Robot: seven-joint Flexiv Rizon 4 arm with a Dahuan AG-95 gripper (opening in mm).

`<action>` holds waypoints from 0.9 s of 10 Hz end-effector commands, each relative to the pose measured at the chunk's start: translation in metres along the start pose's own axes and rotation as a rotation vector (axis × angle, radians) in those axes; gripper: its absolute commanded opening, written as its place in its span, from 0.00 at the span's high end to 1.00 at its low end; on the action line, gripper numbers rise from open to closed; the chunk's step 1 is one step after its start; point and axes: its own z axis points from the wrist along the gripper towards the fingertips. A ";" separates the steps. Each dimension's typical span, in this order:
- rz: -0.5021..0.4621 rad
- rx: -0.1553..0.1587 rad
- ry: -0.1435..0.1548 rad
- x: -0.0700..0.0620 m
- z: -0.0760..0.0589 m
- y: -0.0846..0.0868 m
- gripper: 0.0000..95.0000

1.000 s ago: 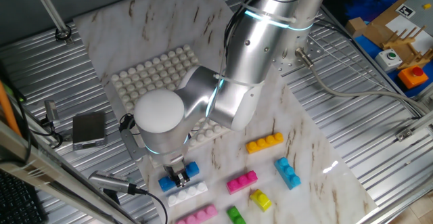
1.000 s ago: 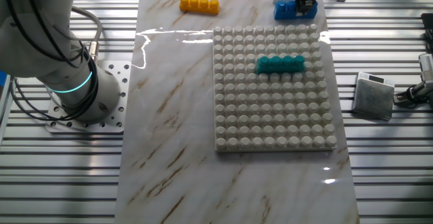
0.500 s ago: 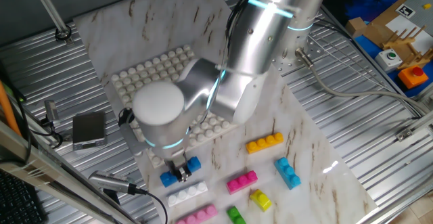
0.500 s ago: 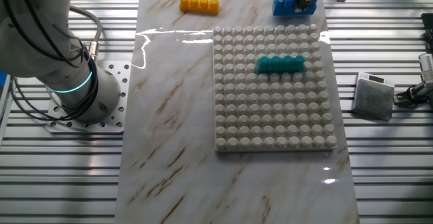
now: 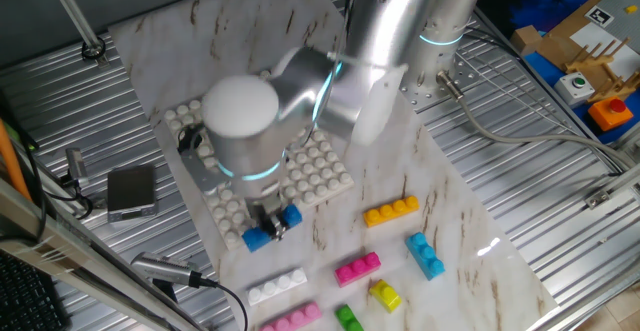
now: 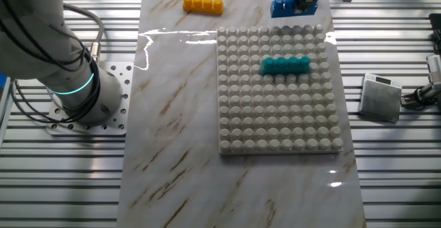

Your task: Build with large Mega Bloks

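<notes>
With the gripper [image 5: 270, 223] clamped on the blue brick [image 5: 268, 228], held just off the baseplate's [image 6: 279, 125] near edge, keep it level and line its sockets over studs beside the teal bar [image 6: 285, 65] before pressing.

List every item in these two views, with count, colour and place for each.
Blue brick: 1, blue, held in the claw near the baseplate's edge.
Teal brick: 1, teal, set on the baseplate.
Baseplate: 1, white, studded, on the marble board.
Orange brick: 1, orange-yellow, on the board.
Magenta brick: 1, magenta, on the board.
Light blue brick: 1, beside the magenta one.
White brick: 1, near the front edge.
Pink brick: 1, pale pink, front edge.
Yellow brick: 1, small.
Green brick: 1, front edge.
Grey box: 1, off the board.
Claw: 1, shut on the blue brick.
</notes>
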 end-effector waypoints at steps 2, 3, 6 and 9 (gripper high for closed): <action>-0.011 0.002 0.010 0.010 -0.018 -0.003 1.00; -0.014 0.002 0.009 0.010 -0.018 -0.003 1.00; -0.043 0.002 0.030 0.010 -0.018 -0.003 1.00; -0.019 0.015 0.035 0.010 -0.018 -0.003 1.00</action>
